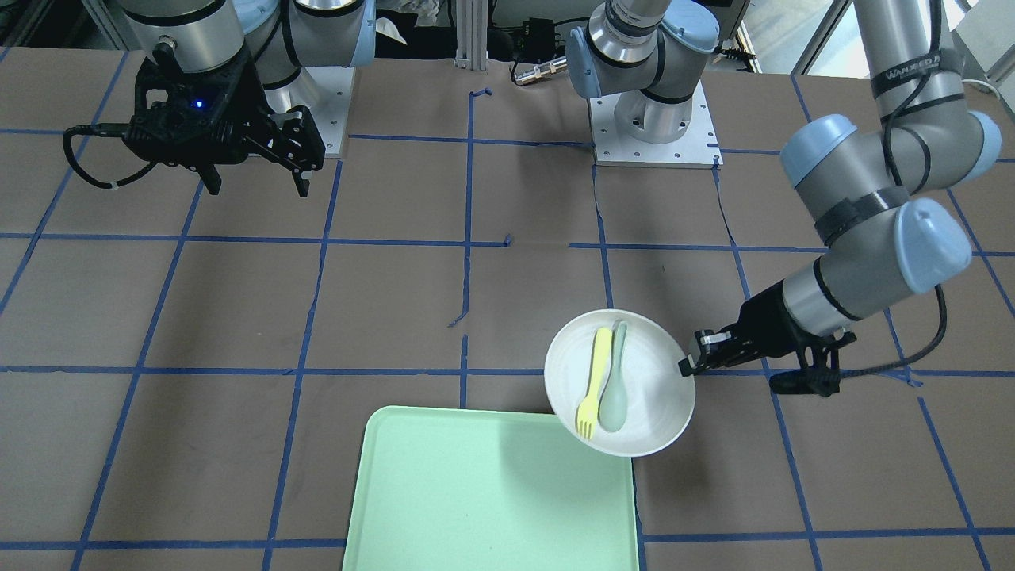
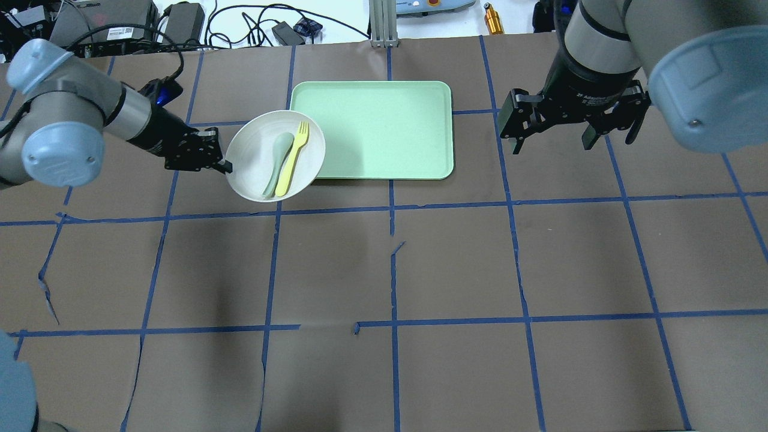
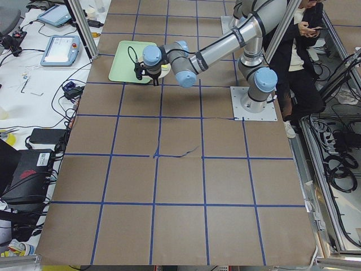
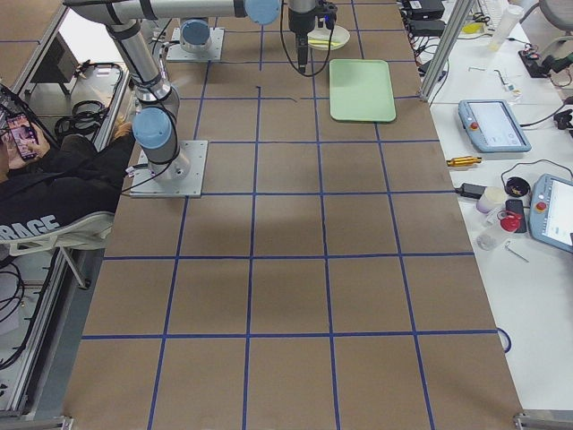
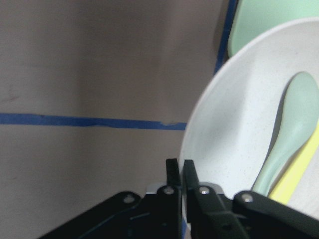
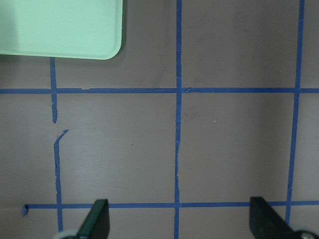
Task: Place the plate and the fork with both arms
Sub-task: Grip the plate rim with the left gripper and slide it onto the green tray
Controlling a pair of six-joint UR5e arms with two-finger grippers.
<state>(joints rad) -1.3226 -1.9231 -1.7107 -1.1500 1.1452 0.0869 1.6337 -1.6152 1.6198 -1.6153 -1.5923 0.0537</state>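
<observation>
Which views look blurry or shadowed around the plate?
Left wrist view: the plate and the fingers look soft, too close to focus. Overhead view: sharp, with a faint shadow on the tray beside the plate.

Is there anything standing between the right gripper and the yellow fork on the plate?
Nothing upright does. Only the flat green tray lies on the table between the open right gripper and the fork. In the plate, the spoon lies beside the fork, on its far side.

The brown blue-taped table (image 2: 456,264) is viewed from behind, opposite, both ends and, closely, both wrists, the rectangular mint-green tray (image 2: 384,129) being shared by all.
</observation>
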